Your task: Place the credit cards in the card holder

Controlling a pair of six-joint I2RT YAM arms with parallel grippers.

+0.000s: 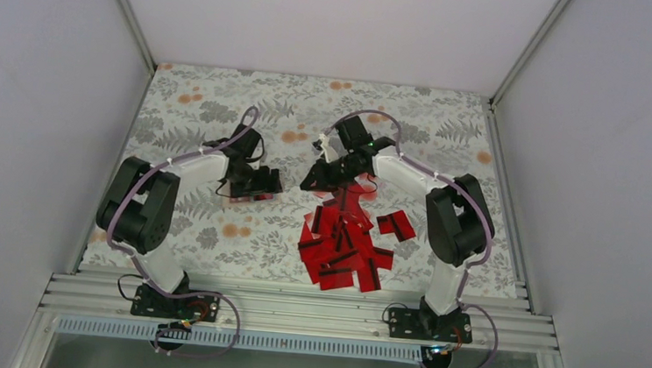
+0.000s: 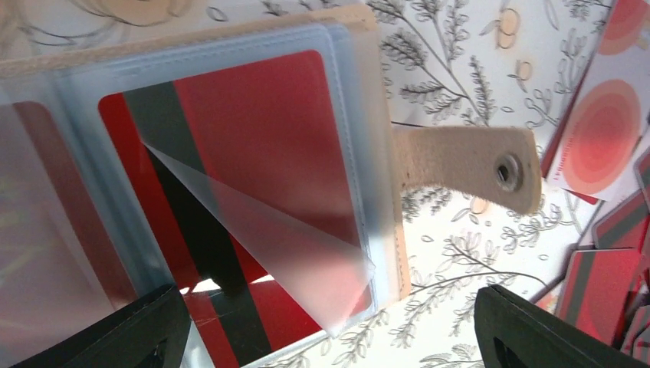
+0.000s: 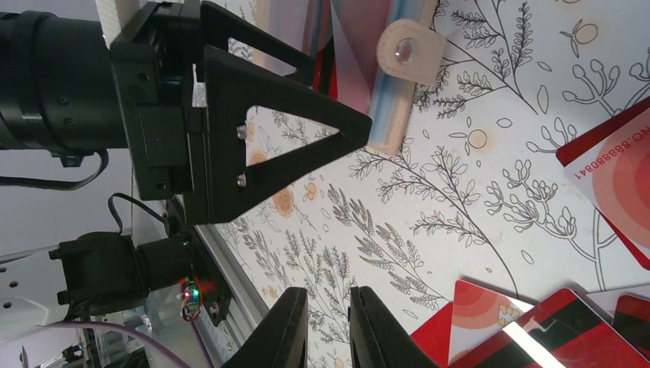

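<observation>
The tan card holder (image 2: 460,157) lies open on the flowered cloth, its snap strap sticking out to the right. A red credit card (image 2: 260,115) with a black stripe sits inside one clear sleeve, and a loose sleeve flap (image 2: 299,253) is folded across it. My left gripper (image 2: 329,337) stands wide open over the holder's near edge, one finger above the sleeves, the other above bare cloth. In the top view it (image 1: 257,183) covers the holder (image 1: 242,199). My right gripper (image 3: 331,330) hangs empty between holder and card pile (image 1: 344,247), jaws almost together.
More loose cards lie to the holder's right (image 2: 605,138) and beside my right gripper (image 3: 552,330). Two cards (image 1: 397,225) sit apart at the pile's right. White walls enclose the cloth, and a metal rail (image 1: 295,309) runs along the near edge.
</observation>
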